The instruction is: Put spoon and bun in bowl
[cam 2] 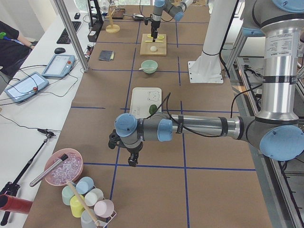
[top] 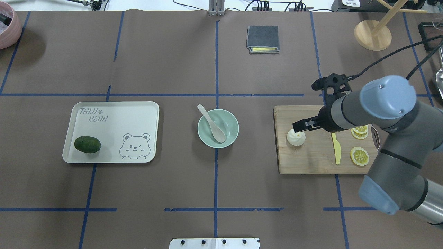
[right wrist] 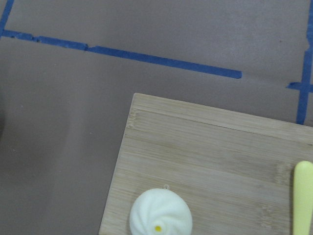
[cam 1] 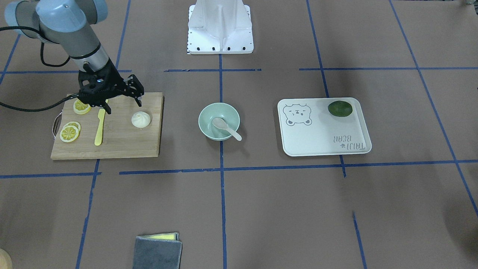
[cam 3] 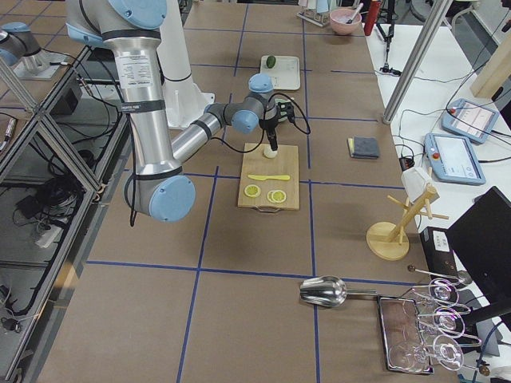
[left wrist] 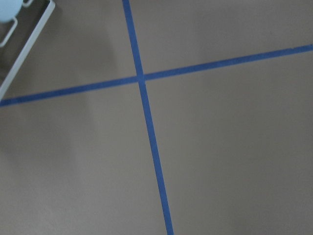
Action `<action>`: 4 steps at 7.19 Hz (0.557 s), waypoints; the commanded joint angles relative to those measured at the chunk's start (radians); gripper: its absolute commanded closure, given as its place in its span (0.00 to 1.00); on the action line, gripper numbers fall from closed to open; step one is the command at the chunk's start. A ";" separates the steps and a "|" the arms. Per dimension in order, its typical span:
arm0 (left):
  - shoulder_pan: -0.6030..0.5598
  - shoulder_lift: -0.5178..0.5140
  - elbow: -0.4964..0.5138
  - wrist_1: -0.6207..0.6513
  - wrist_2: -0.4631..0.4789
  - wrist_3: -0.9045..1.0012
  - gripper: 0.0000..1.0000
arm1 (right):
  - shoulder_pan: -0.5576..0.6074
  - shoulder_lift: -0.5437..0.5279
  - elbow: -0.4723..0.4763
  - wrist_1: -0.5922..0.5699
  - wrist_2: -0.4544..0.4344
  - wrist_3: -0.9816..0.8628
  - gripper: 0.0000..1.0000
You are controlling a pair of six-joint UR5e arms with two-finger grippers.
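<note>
Two of the task's things are already together: the spoon [cam 1: 225, 127] lies in the bowl [cam 1: 207, 129], scoop down inside and handle leaning out over the rim. You will find the bun [cam 1: 140, 120] outside the bowl, upright on the cutting board [cam 1: 123, 144] that sits on the bowl's side toward the robot's right arm, apart from it. On the board the bun is at the end nearer the bowl. A yellow knife [cam 1: 99, 127] lies farther from the bowl than the bun, and the lemon slices [cam 1: 70, 133] are farther out again.

Your right gripper [cam 1: 124, 105] hangs over the board on the bun's side away from the bowl, jaws spread wide with nothing between them. In the front view its fingertips [cam 1: 108, 110] are clear of the bun. In the overhead view one tip overlaps the bun's edge, so you cannot judge the height from there.

Opposite the board, on the bowl's other side, is the bear-print tray [cam 1: 321, 140] with a dark green fruit [cam 1: 340, 108] in one corner. Your left gripper [cam 2: 133, 160] hangs over the table beyond that tray, well away from the bowl. It shows only in the side view, its jaws spread wide and empty.
</note>
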 commanded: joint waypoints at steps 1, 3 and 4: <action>-0.003 0.008 -0.007 -0.001 -0.005 -0.001 0.00 | -0.050 0.065 -0.104 0.000 -0.059 0.006 0.00; -0.001 0.008 -0.009 -0.002 -0.011 -0.001 0.00 | -0.059 0.065 -0.105 -0.003 -0.070 0.004 0.59; -0.001 0.008 -0.009 -0.002 -0.013 -0.001 0.00 | -0.058 0.063 -0.102 -0.004 -0.067 0.000 1.00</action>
